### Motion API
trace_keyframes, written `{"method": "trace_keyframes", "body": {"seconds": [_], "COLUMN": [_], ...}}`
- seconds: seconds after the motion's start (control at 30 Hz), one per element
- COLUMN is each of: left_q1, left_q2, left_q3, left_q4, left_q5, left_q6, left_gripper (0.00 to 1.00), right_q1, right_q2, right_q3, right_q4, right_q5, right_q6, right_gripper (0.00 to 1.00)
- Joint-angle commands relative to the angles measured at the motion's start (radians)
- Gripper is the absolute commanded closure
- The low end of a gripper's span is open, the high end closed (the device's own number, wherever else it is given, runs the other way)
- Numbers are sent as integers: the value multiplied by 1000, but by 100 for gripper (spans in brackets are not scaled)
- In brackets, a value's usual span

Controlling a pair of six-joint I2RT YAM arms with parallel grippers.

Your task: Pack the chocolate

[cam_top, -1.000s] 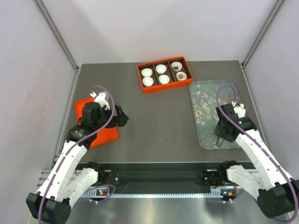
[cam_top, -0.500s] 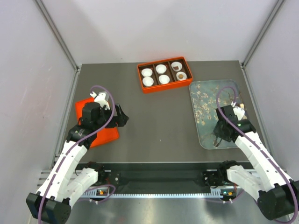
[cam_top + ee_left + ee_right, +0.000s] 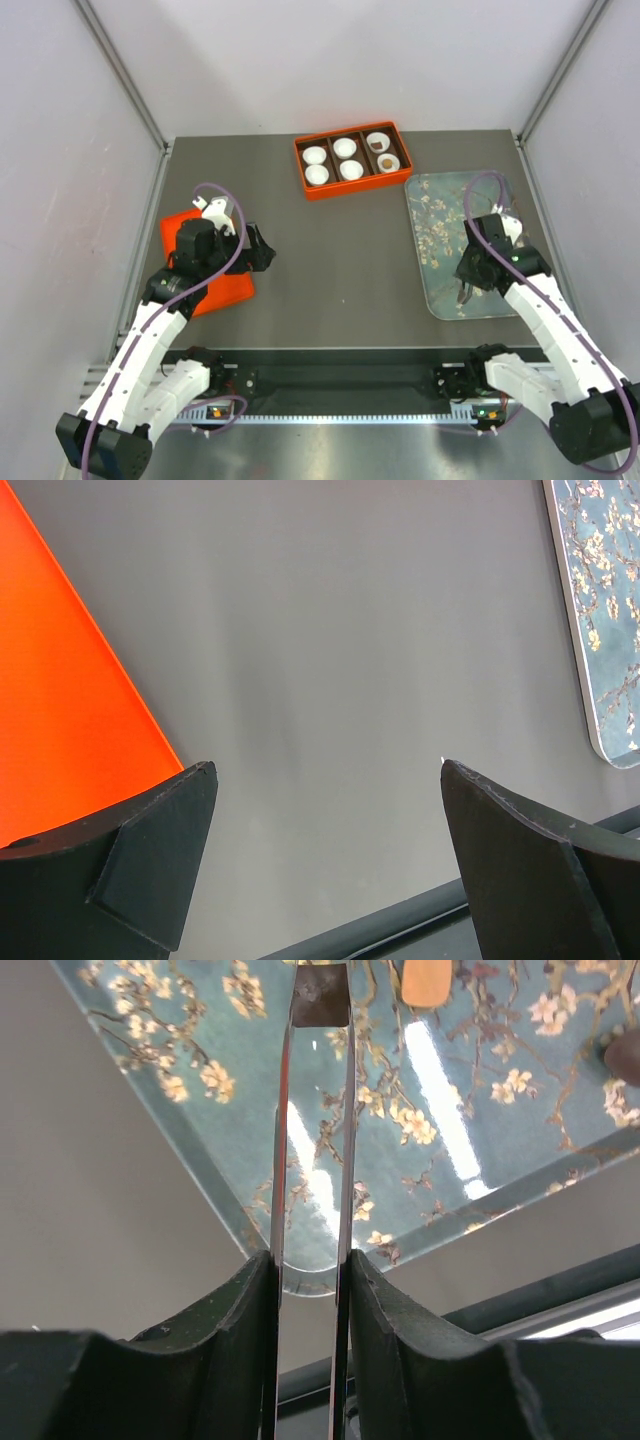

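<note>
Across the whole frame, dark table, right of centre blossom-print tray, left gripper at frame's left spread wide, empty, right gripper clamped on slim tweezers — tips pinching dark chocolate, top centre of wrist view, over tray, tan piece just right.

The right gripper clamps a pair of metal tongs, one blade against each finger. The tong tips pinch a square dark brown chocolate over the blossom-print tray. A tan chocolate lies just beside it. A dark lump sits at the right edge. Grey desk surrounds the tray corner
</note>
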Motion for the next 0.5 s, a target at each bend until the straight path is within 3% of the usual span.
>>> {"method": "trace_keyframes", "body": {"seconds": [0.0, 0.23, 0.47], "left_q1": [-3, -3, -3], "left_q2": [-1, 1, 7], "left_q3": [0, 0, -1], "left_q4": [27, 27, 25], "left_q5": [-4, -2, -12], "left_q6": [10, 10, 10], "left_gripper": [2, 2, 2], "right_q1": [-6, 3, 97], "right_q2": [28, 152, 408], "right_q3": [100, 256, 480], "right_q4": [34, 155, 275], "right_q5": [-6, -65, -78], "right_q6": [-41, -96, -162], "right_gripper": [69, 69, 70]}}
